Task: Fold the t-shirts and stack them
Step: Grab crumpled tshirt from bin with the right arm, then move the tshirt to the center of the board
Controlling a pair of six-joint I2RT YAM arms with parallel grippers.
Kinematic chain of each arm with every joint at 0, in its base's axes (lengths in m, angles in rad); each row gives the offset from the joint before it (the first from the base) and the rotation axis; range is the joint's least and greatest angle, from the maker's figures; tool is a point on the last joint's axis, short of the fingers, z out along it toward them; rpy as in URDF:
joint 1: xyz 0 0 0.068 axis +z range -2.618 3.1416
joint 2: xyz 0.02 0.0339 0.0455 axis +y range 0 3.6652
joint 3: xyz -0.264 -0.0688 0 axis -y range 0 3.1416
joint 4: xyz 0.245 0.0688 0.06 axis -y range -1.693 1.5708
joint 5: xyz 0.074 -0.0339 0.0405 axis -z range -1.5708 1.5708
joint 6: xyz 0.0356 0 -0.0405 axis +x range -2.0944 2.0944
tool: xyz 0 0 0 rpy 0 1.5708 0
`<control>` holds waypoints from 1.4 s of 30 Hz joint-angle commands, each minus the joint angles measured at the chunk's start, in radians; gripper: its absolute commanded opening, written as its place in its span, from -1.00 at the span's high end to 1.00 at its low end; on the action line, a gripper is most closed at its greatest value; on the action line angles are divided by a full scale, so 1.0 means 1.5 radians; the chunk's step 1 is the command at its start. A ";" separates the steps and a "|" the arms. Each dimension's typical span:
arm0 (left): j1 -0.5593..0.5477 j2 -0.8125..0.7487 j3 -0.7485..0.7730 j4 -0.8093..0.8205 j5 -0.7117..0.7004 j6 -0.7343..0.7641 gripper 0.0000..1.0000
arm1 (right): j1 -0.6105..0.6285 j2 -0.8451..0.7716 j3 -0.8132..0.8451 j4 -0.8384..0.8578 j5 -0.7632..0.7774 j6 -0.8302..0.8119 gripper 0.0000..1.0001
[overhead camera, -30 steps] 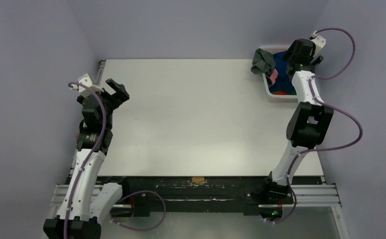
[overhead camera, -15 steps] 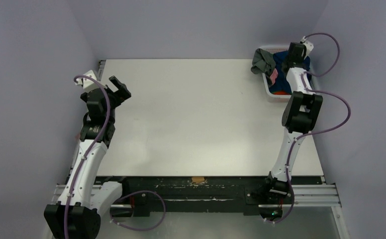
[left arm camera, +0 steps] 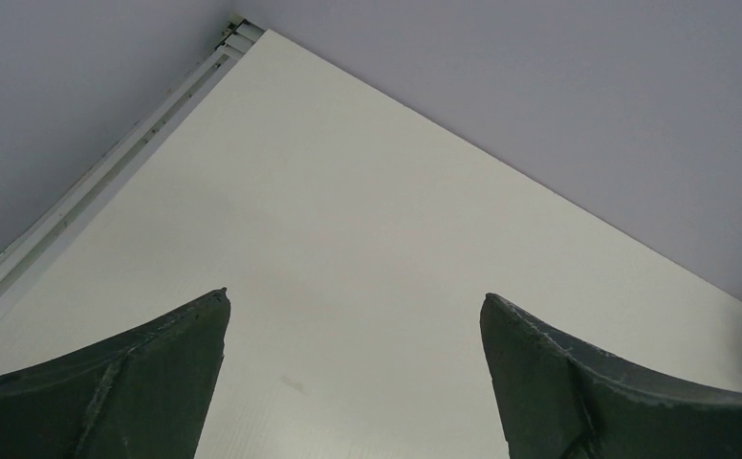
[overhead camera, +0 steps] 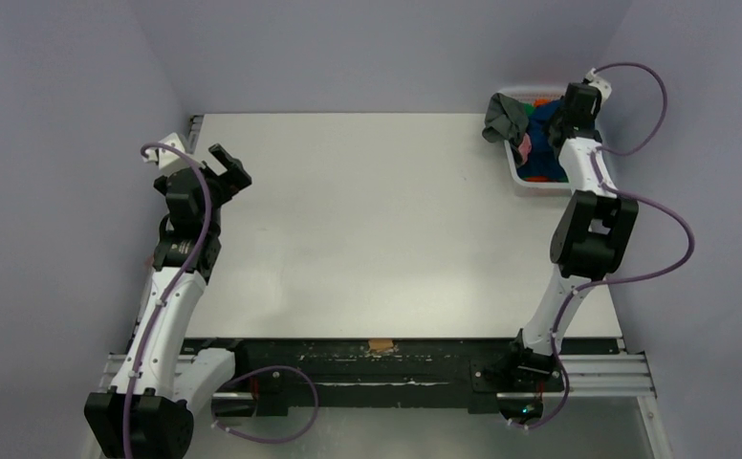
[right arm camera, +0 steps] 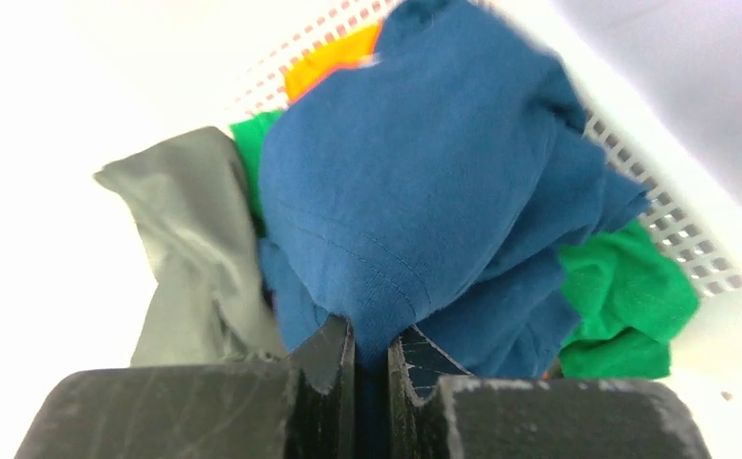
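Observation:
The t-shirts lie bunched in a white mesh basket (overhead camera: pixel 513 164) at the table's far right corner. A blue one (right arm camera: pixel 425 182) is on top. A grey one (right arm camera: pixel 190 249) hangs over the basket's left rim, and green (right arm camera: pixel 625 296) and orange (right arm camera: pixel 334 59) ones lie under and behind the blue. My right gripper (right arm camera: pixel 371 339) is shut on a pinched fold of the blue t-shirt (overhead camera: pixel 542 145) and reaches into the basket from above (overhead camera: pixel 551 124). My left gripper (left arm camera: pixel 353 311) stands wide open over bare table at the left (overhead camera: pixel 226 168), holding nothing.
The white table (overhead camera: pixel 377 220) stretches between the two arms. A metal rail (left arm camera: pixel 109 182) runs along its left edge, with the grey wall just beyond. A bit of pink cloth (overhead camera: pixel 527 145) shows at the basket's left wall.
My right gripper went from open to shut on the blue t-shirt inside the basket. The left arm shifted slightly early on, then held still with its jaws open.

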 commanded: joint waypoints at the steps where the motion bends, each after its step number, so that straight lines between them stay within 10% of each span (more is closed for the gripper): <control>1: 0.003 -0.010 0.023 0.017 0.029 0.007 -1.00 | 0.005 -0.142 -0.046 0.096 -0.029 -0.001 1.00; 22: 0.003 -0.041 0.033 -0.009 0.166 -0.016 -1.00 | 0.025 -0.312 0.198 0.103 -0.312 -0.020 1.00; 31: 0.003 -0.069 0.013 -0.032 0.220 -0.041 -1.00 | 0.208 -0.258 0.363 0.159 -0.485 0.017 1.00; 42: 0.003 -0.082 0.052 -0.174 0.143 -0.043 -1.00 | 0.318 -0.292 0.233 0.272 -0.534 0.097 1.00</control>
